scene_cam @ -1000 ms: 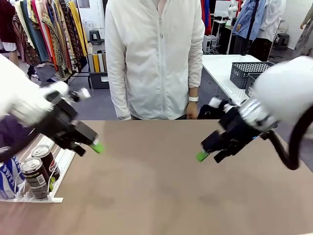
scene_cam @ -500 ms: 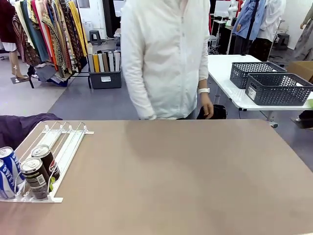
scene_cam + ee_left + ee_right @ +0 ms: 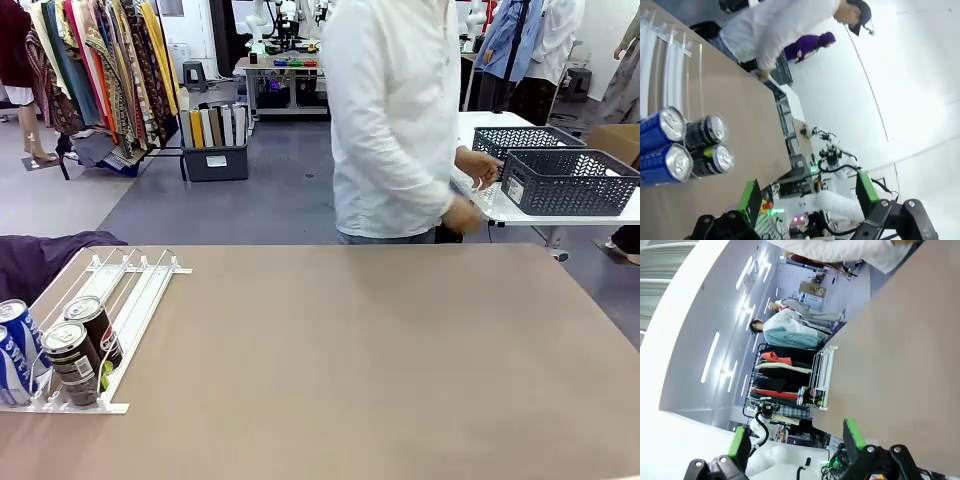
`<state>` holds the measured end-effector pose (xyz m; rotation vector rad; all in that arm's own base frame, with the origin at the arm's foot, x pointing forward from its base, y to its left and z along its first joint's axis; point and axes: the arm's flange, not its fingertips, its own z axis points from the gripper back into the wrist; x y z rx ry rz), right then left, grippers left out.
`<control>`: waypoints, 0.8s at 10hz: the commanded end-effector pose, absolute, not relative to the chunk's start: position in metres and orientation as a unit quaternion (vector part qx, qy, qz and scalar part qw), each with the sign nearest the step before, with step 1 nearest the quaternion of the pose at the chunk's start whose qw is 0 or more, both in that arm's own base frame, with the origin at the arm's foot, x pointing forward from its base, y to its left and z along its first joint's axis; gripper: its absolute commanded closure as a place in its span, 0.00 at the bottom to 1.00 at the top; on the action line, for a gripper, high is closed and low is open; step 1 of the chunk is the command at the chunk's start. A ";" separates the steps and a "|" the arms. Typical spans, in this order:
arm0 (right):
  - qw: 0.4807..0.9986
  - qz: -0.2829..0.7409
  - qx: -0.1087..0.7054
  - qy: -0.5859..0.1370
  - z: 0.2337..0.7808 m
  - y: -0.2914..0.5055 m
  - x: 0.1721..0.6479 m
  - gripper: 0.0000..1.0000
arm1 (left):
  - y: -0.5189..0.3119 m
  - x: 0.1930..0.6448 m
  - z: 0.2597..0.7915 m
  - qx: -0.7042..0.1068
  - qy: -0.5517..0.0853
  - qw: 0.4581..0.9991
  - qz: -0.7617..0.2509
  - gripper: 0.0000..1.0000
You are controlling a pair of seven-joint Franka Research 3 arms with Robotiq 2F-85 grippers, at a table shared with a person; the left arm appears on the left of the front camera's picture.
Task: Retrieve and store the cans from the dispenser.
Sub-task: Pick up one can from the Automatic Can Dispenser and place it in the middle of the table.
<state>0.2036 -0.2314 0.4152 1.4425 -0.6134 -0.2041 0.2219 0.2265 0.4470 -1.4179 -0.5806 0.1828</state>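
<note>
Four cans stand upright and bunched together at the stopped end of the white dispenser, two blue in one lane and two dark in the lane beside it, silver tops showing. In the front view the dispenser lies along the left edge of the brown table, with its stop end close to the near edge and its bare rails running toward the far side. A purple cloth lies just beyond the dispenser's left side, off the table edge. Most of the tabletop to the right of the dispenser is open surface out to the far and right edges. A person in a white shirt stands at the far edge, right of the middle, turned toward a white side table that carries two dark grey lattice baskets, one hand just beside the nearer basket. A rack of clothes stands farther off on the left. The left gripper has its jaws spread wide with nothing between them, well apart from the cans. The right gripper is likewise spread and grasps nothing, looking along the table toward the distant dispenser.
</note>
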 end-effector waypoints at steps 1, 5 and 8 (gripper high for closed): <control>0.704 -0.087 0.647 -0.281 0.432 -0.231 0.196 0.00 | 0.222 0.215 0.459 -0.641 -0.256 0.720 0.066 0.00; 0.704 -0.087 0.647 -0.281 0.432 -0.231 0.196 0.00 | 0.222 0.215 0.459 -0.641 -0.256 0.720 0.066 0.00; 0.704 -0.087 0.647 -0.281 0.432 -0.231 0.196 0.00 | 0.220 0.209 0.464 -0.588 -0.248 0.765 0.090 0.00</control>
